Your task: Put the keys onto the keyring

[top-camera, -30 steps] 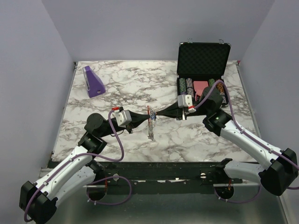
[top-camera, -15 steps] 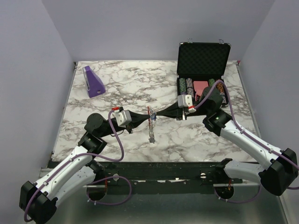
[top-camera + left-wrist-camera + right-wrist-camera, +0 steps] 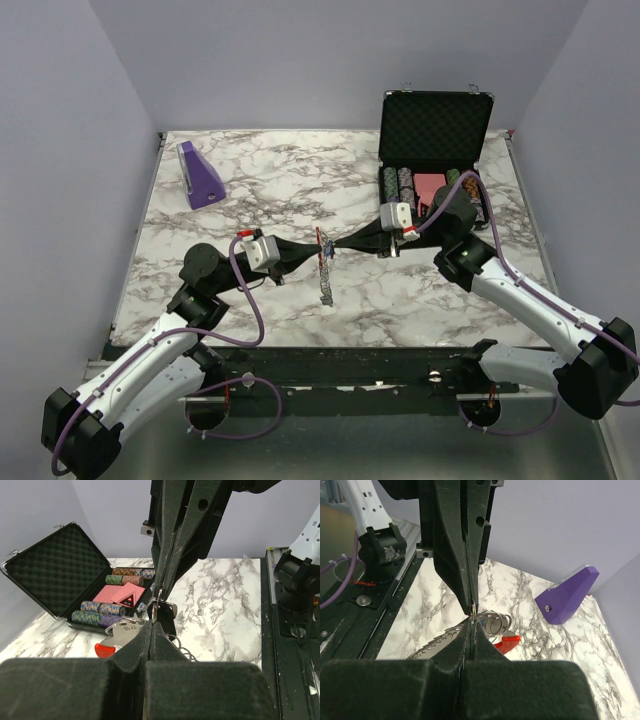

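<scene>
I'm driving this from afar, and it reads as a robotics lab test cell rather than a home or shop: plain lavender walls [image 3: 300, 60] box in a marble-patterned table [image 3: 250, 190] on three sides. Along the bottom of the frame, two white arms [image 3: 150, 365] trailing purple cables [image 3: 262, 322] are bolted to a bare metal rail [image 3: 340, 362]
</scene>
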Tool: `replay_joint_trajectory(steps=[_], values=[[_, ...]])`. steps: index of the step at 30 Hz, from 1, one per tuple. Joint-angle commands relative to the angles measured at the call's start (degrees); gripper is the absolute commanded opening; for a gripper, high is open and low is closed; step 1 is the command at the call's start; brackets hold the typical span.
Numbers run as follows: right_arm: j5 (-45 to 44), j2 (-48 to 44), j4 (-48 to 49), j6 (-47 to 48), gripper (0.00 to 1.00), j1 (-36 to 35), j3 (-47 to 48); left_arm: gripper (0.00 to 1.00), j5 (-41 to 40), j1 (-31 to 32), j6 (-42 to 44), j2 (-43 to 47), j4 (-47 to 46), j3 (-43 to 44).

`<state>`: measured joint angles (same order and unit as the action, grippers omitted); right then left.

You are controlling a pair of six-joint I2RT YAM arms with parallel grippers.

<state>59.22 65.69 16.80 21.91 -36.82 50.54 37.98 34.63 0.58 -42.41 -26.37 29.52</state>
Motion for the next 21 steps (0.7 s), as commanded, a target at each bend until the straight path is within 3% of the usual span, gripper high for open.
replay_joint_trajectory(steps=[1, 21], values=[[0.0, 0.2, 0.9, -0.6, 0.00, -0.6, 0.5, 0.00, 1.2, 0.3, -0.2, 0.4, -3.2, 1.1], [-0.6, 0.3, 1.6, -1.3, 0.00, -0.6, 0.8, 0.00, 2.6, 0.3, -1.8, -0.3, -3.3, 1.3]])
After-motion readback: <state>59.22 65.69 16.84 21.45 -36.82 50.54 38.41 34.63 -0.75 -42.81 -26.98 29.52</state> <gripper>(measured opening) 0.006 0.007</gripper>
